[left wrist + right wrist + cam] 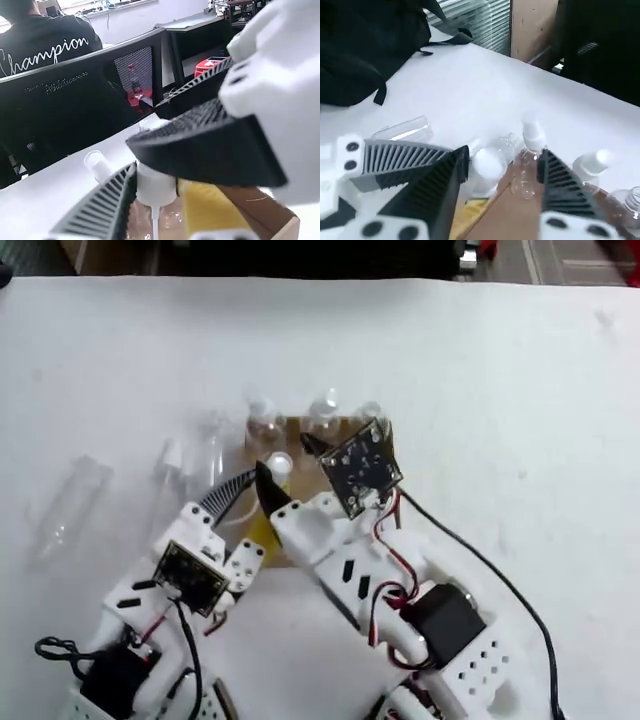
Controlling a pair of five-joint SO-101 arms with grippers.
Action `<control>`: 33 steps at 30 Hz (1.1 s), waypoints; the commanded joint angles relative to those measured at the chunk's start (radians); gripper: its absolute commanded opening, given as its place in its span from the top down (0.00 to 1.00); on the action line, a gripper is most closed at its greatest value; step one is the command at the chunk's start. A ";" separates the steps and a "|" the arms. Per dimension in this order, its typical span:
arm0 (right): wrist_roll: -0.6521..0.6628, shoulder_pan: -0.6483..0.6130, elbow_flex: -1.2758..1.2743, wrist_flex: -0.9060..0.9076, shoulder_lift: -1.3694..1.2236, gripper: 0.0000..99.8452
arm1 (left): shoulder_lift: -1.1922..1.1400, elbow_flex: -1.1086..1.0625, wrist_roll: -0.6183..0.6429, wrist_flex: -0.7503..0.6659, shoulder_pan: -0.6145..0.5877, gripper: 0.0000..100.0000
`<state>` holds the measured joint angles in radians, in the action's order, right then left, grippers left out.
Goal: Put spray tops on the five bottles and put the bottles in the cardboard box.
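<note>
**Spray Top at the Cardboard Box: Hazards Before the Next Move**

**Status.** My right gripper is released. Its jaws stand apart on either side of a white spray top, which is over the left part of the cardboard box. My left gripper holds the same top, close against my right gripper. It is clenched on the top. The dip tube hangs straight down below the top, and I cannot tell whether a bottle encloses it.

**Other parts.** The standing bottles line the far side of the box. One clear bottle lies on the table, well apart, with no top that I can see.

**Hazards, as I judge them.**
1. Collision: both grippers crowd one small part. Closing my right gripper or swinging either could strike the other and tilt the top.
2. Bent tube: an off-centre descent could catch the tube on a bottle neck or the box wall.
3. Knock-over: my right gripper's far jaw is near the standing bottles, so a wide sweep could topple them.
4. Drop: letting go before the top is seated could lose it inside the box.
</note>
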<state>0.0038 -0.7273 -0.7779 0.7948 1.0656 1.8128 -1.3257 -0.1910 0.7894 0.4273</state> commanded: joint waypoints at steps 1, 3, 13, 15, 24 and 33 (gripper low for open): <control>-0.002 -0.042 -0.002 0.024 0.077 0.76 | 0.013 0.011 0.005 -0.029 0.002 0.98; 0.035 -0.048 -0.003 0.044 0.117 0.75 | 0.013 0.011 0.005 -0.029 0.002 0.98; 0.048 -0.044 -0.083 -0.027 0.147 0.76 | 0.013 0.011 0.005 -0.026 0.005 0.98; 0.048 -0.044 -0.080 -0.036 0.147 0.76 | 0.013 0.011 0.005 -0.026 0.007 0.98; 0.044 -0.047 -0.066 -0.088 0.068 0.77 | 0.013 0.011 0.005 -0.026 0.008 0.98; 0.046 -0.048 -0.054 -0.114 0.039 0.98 | 0.013 0.011 0.005 -0.026 0.008 0.98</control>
<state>0.0391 -0.7626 -0.8669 0.6966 1.0932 1.8144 -1.3241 -0.1910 0.7894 0.4212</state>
